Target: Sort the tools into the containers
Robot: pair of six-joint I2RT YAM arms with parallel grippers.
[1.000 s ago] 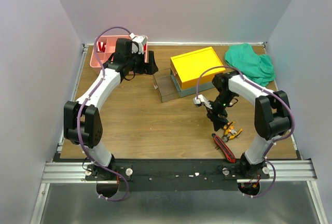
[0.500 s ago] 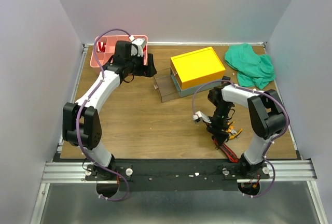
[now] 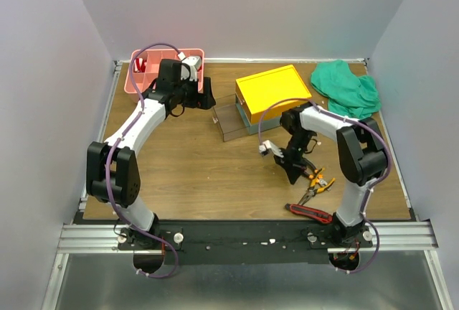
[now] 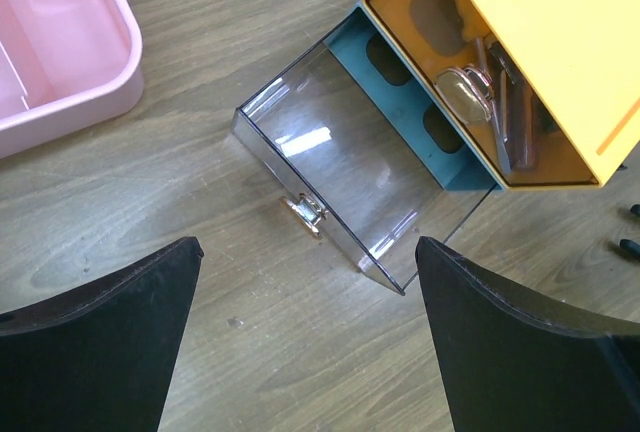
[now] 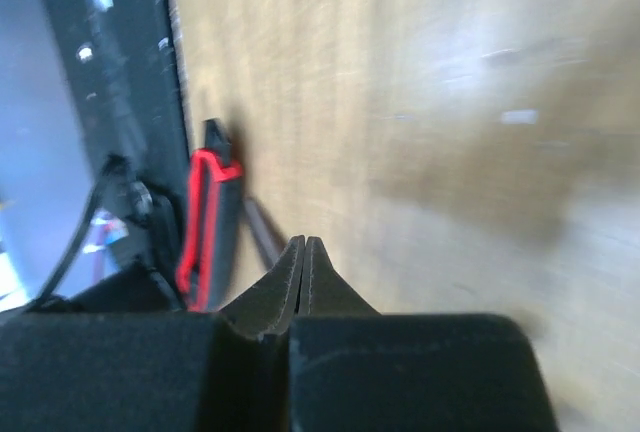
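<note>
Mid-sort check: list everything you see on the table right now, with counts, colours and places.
table: one, brown wood.
pink tray: one, far left corner; red-and-white items inside, too small to identify.
toolbox: one, grey with yellow lid, far centre; clear drawer pulled out.
tools under the lid: metallic, count unclear.
pliers: two, one with yellow handles, one orange and black, near right.
cutter: one, red and black, near edge, right.
cloth: one, green, far right corner.
left arm: white and black, by the tray, jaws wide open.
right arm: white and black, jaws shut with nothing between them, just left of the pliers.
</note>
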